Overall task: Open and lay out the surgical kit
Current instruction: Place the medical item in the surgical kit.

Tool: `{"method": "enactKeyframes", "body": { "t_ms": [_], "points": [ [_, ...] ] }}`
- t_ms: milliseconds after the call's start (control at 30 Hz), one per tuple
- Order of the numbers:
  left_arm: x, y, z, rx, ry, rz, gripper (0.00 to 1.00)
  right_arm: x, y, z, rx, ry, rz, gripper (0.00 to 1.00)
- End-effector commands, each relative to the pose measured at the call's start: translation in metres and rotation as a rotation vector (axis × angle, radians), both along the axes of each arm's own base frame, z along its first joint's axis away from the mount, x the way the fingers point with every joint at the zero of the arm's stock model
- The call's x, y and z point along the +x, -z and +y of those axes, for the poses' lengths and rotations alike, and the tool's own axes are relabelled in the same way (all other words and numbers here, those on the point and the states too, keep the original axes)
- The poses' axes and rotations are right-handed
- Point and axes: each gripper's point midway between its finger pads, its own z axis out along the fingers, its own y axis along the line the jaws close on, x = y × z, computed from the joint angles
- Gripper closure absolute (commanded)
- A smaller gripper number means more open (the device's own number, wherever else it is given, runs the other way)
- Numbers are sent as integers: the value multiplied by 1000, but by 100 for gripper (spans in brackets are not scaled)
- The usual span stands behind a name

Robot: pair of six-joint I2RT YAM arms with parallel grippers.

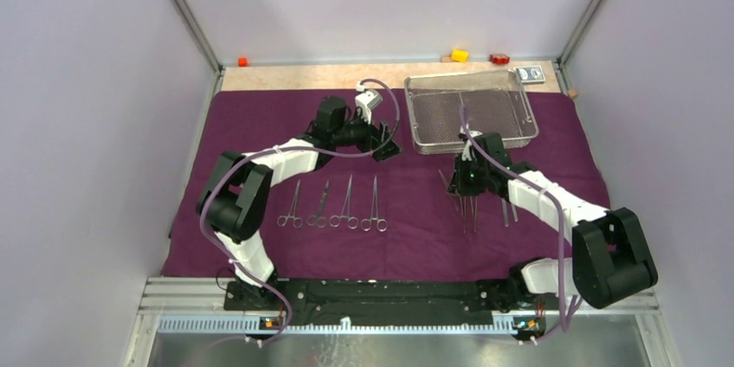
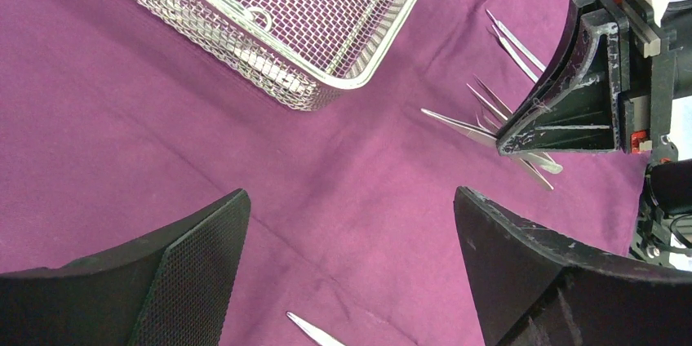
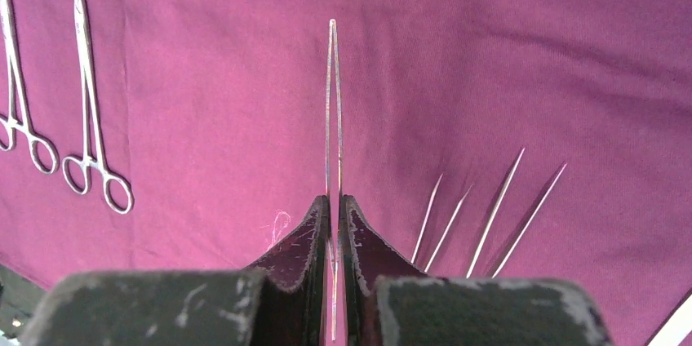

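The task is judged to be nearly finished; the purple cloth wrap is already spread flat over the table, and four ring-handled clamps are set out on its left half in a neat row, rings toward the arms. Just beyond them the left gripper is held over bare cloth with its jaws spread wide and nothing between them. Further right, at the far edge of the cloth, the wire-mesh tray is seen to be empty (only mesh shows in the left wrist view). Near its front edge the right gripper is pressed onto one slim pair of tweezers; whether their tip touches the cloth cannot be told. To its right, several laid tweezers are fanned side by side; placing the held pair appears to be what is left.
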Motion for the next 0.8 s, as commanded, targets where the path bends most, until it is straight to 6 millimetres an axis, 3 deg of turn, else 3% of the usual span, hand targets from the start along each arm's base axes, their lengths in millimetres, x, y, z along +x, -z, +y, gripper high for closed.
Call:
{"method": "enactKeyframes", "body": {
  "t_ms": [0,767],
  "points": [
    [7,-12,-7,-18,-2,-26,1,-5,4,7,10,-4,18,100],
    [9,-18,-7,-13,-12,-52,1,-13,25,4,-36,-24,24,100]
  ]
}}
